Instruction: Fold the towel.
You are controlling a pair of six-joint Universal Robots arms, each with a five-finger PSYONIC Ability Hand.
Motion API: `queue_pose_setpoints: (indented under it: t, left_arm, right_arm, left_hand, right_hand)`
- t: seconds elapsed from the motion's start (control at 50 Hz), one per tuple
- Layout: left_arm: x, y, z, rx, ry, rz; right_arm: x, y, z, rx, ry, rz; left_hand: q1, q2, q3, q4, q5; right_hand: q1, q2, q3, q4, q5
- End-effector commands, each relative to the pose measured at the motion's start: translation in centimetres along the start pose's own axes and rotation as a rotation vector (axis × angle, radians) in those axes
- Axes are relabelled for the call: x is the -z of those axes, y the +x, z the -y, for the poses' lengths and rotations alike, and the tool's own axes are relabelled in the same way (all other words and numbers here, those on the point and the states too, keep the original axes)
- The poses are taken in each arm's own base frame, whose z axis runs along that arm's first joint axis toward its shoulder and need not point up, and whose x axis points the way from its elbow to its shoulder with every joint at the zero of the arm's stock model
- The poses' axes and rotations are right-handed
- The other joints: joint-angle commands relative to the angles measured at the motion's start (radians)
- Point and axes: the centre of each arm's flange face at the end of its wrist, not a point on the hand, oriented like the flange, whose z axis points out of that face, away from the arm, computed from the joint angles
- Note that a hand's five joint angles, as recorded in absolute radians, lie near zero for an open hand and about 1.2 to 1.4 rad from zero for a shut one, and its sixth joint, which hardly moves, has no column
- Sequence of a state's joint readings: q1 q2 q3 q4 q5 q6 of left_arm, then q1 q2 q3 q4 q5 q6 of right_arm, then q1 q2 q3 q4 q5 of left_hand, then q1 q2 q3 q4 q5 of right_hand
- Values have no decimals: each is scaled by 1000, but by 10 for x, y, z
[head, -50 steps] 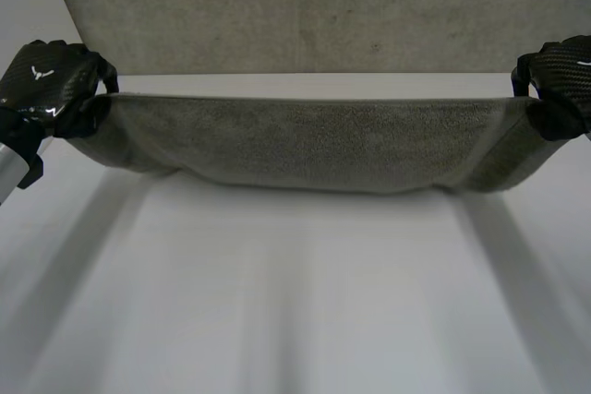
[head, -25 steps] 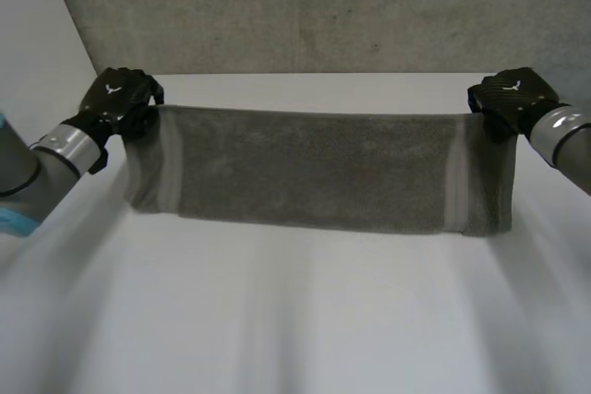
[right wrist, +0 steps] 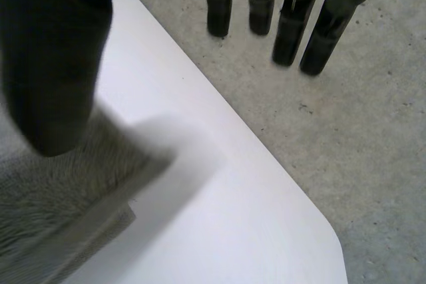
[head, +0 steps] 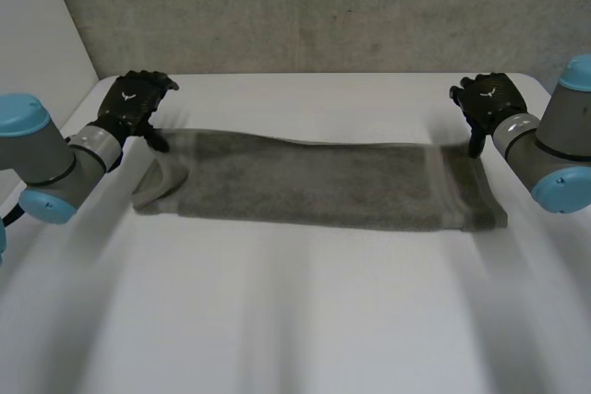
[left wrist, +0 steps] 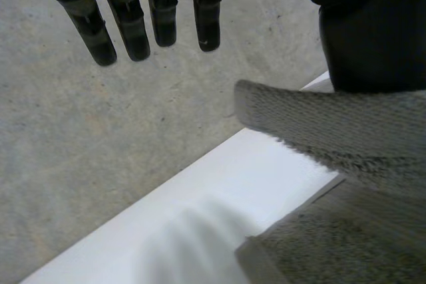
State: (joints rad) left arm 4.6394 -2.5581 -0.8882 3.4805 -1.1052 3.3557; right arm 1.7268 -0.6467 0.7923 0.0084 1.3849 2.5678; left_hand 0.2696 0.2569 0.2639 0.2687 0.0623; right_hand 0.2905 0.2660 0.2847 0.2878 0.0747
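Grey-green towel (head: 314, 186) lies as long strip across middle of white table (head: 295, 339), looks doubled, its 9 o'clock end lumped up. My left hand (head: 137, 103) at towel's 10 o'clock corner, fingers (left wrist: 133, 24) straight, hem resting against thumb, nothing pinched. My right hand (head: 487, 103) at 2 o'clock corner, fingers (right wrist: 289, 24) straight, empty. Next fold, I judge: flatten lumped end, then bring short ends together, edges matched.

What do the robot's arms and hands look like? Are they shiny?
The left arm and right arm are round grey tubes with light-blue caps on the joints. The left hand and right hand are shiny black. The left one has a small white mark on its back. The fingers are slim black rods.
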Motion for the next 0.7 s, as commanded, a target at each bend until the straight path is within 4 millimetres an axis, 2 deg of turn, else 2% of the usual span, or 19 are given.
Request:
queue_pose_setpoints:
  t: [0.02, 0.06, 0.08, 0.1, 0.12, 0.14, 0.16, 0.18, 0.22, 0.28, 0.36, 0.46, 0.54, 0.56, 0.66, 0.7]
  left_arm:
    - [-5, -9, 15, -57, 37, 61]
    - [-9, -13, 31, -72, 74, 73]
    - [-9, -13, 31, -72, 74, 73]
    - [-10, -14, 41, -78, 93, 74]
    - [-10, -14, 41, -79, 93, 74]
    - [-9, -15, 50, -82, 107, 75]
    - [-8, -16, 59, -82, 116, 77]
    - [-8, -16, 59, -82, 117, 77]
    - [-2, -15, 72, -63, 121, 74]
    - [7, -11, 82, -29, 114, 51]
    - [14, -7, 84, -2, 108, 18]
    - [18, 4, 68, 25, 65, -53]
    - [21, 6, 60, 49, 21, -57]
    - [25, 7, 56, 65, -6, -57]
    - [41, 13, 54, 103, -73, -62]
    - [55, 21, 54, 121, -104, -69]
  right_arm:
    - [3, -6, 13, 3, 18, -5]
    - [8, 0, 26, -10, 38, -22]
    - [8, 0, 26, -10, 38, -22]
    - [11, 3, 33, -20, 46, -34]
    - [16, 7, 41, -36, 58, -44]
    - [16, 7, 42, -36, 58, -44]
    - [21, 10, 49, -52, 67, -53]
    - [27, 13, 58, -67, 80, -54]
    - [34, 15, 64, -74, 84, -54]
    - [50, 17, 68, -76, 74, -45]
    - [66, 15, 70, -80, 60, -35]
    - [91, 8, 62, -83, 28, -20]
    - [101, 4, 56, -84, 16, -17]
    - [104, 1, 52, -86, 8, -10]
    - [114, -7, 40, -101, -28, 12]
    - [120, -12, 33, -109, -61, 30]
  left_hand:
    - [-77, -64, -71, -76, -44]
    - [-77, -64, -71, -76, -44]
    - [-77, -64, -71, -76, -44]
    - [-77, -64, -71, -76, -44]
    - [-77, -64, -71, -76, -44]
    - [-77, -64, -71, -76, -44]
    - [-77, -64, -71, -76, -44]
    - [-77, -64, -71, -76, -44]
    - [-80, -67, -74, -79, -47]
    - [-80, -67, -74, -79, -47]
    - [-59, -46, -53, -58, -26]
    - [99, 112, 105, 100, 132]
    - [-6, 7, 0, -5, 27]
    - [-64, -52, -59, -63, -32]
    - [-62, -49, -56, -61, -29]
    - [-62, -49, -56, -61, -29]
  right_hand:
    - [-116, -91, -110, -113, -75]
    - [-116, -91, -110, -113, -75]
    - [-116, -91, -110, -113, -75]
    - [-116, -91, -110, -113, -75]
    - [-116, -91, -110, -113, -75]
    - [-116, -91, -110, -113, -75]
    - [-116, -91, -110, -113, -75]
    - [-116, -91, -110, -113, -75]
    - [-116, -91, -110, -113, -75]
    - [-116, -91, -110, -113, -75]
    - [-116, -91, -110, -113, -75]
    - [-116, -91, -110, -113, -75]
    - [-116, -91, -110, -113, -75]
    - [-116, -91, -110, -113, -75]
    - [-116, -91, -110, -113, -75]
    - [-116, -91, -110, -113, -75]
